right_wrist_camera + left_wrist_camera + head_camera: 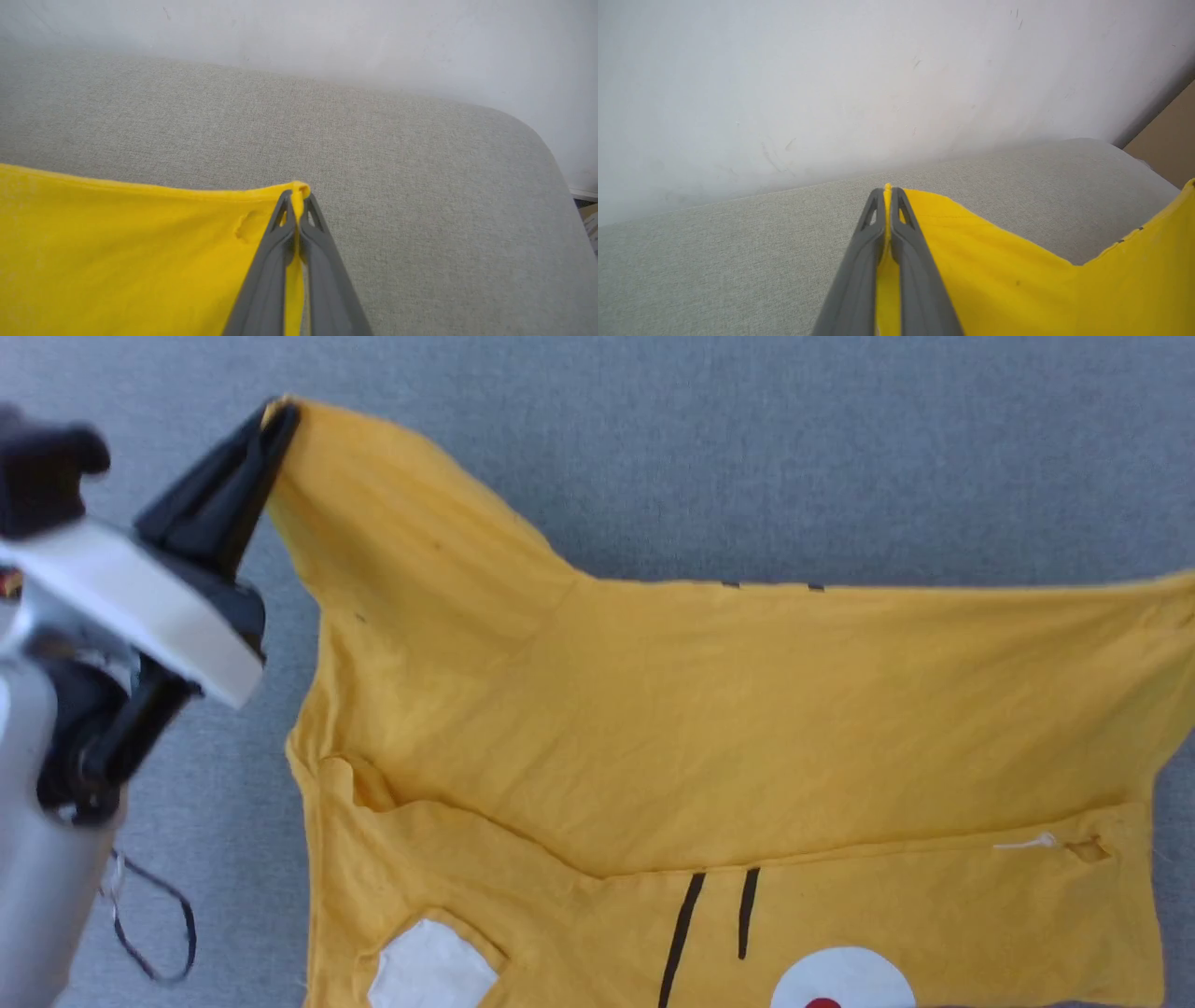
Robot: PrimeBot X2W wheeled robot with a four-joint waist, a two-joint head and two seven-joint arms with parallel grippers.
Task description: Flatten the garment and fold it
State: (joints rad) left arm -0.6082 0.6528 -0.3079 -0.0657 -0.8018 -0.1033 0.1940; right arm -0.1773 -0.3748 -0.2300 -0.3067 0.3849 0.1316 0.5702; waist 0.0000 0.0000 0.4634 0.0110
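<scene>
On the grey cloth top (747, 448), the yellow shirt (728, 709) is lying spread out wide. Near the bottom of the head view its picture side is facing up, and a white patch (431, 971), two black stripes (714, 919) and a white circle with a bit of red (840, 980) are showing there. A plain yellow layer is lying over the far part, and its edge is running across just above the stripes.

At the top left of the head view, the left gripper (277, 418) is pinching one corner of the shirt. That corner is sticking out in a point, away from the rest. In the left wrist view its two grey fingers (859, 261) are pressing tight together, with a thin strip of yellow cloth squeezed between them.

In the right wrist view, the right gripper (297, 193) is pinching another corner the same way. Its fingers are pressing shut on the cloth, and a little yellow bit is poking out past the tips. The shirt's edge is running from there to the left side of that view.

A white wall (831, 70) is standing behind the grey top, and something brown (1171, 135) is peeking in at the right edge of the left wrist view. A thin black cord (154, 933) is looping beside the pale left arm (37, 859)
</scene>
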